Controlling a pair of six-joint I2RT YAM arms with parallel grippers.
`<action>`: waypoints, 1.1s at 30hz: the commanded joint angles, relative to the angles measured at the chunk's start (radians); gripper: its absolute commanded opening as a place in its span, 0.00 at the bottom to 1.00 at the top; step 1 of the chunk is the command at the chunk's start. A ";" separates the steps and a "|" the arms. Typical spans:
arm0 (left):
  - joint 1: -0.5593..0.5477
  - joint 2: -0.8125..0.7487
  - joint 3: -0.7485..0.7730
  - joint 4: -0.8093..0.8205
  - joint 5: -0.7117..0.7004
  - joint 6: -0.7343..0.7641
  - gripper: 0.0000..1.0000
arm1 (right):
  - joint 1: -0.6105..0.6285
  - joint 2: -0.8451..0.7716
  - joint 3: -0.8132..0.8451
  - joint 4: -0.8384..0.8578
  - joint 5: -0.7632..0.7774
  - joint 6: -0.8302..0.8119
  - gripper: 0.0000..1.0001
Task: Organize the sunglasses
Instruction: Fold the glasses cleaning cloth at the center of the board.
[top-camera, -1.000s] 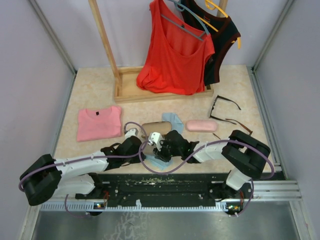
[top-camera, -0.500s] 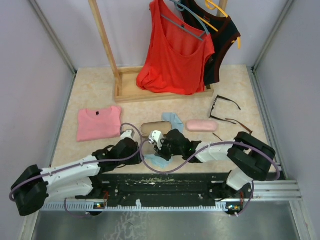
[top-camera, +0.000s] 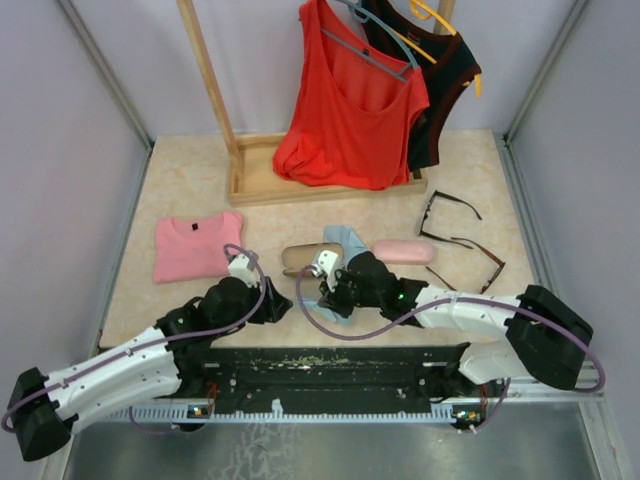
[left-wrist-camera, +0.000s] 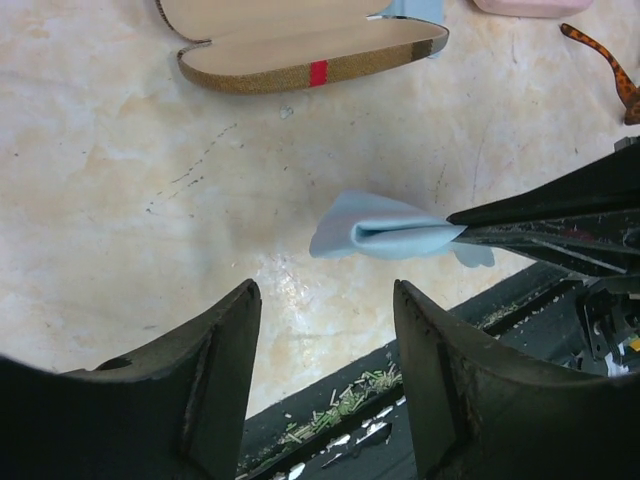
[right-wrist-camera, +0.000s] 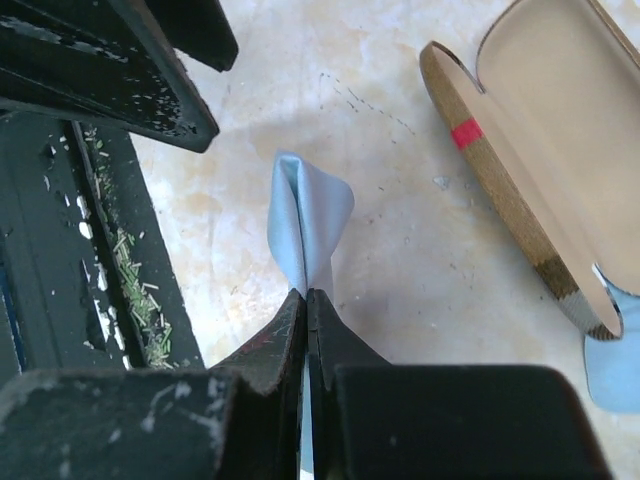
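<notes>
Right fingers (right-wrist-camera: 262, 352) pinched shut on folded light-blue cloth (right-wrist-camera: 312, 212) over beige marbled surface (right-wrist-camera: 400, 250). Left fingers (left-wrist-camera: 222, 345) spread wide, near cloth, not touching.

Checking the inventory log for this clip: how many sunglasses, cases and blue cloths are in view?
Sunglasses: 2, black pair, reddish-brown pair
Cases: 2, pink case, plaid case
Blue cloths: 2, loose cloth, held cloth in right gripper
Total: 6
</notes>
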 joint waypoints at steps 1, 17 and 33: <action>0.004 -0.020 -0.022 0.075 0.053 0.046 0.61 | -0.033 -0.071 0.005 -0.064 -0.026 0.053 0.00; 0.005 -0.088 -0.098 0.359 0.198 -0.095 0.80 | -0.084 -0.276 -0.109 0.017 -0.026 0.419 0.00; 0.005 -0.040 0.008 0.618 0.240 -0.225 0.80 | -0.084 -0.529 -0.083 0.107 0.013 0.566 0.00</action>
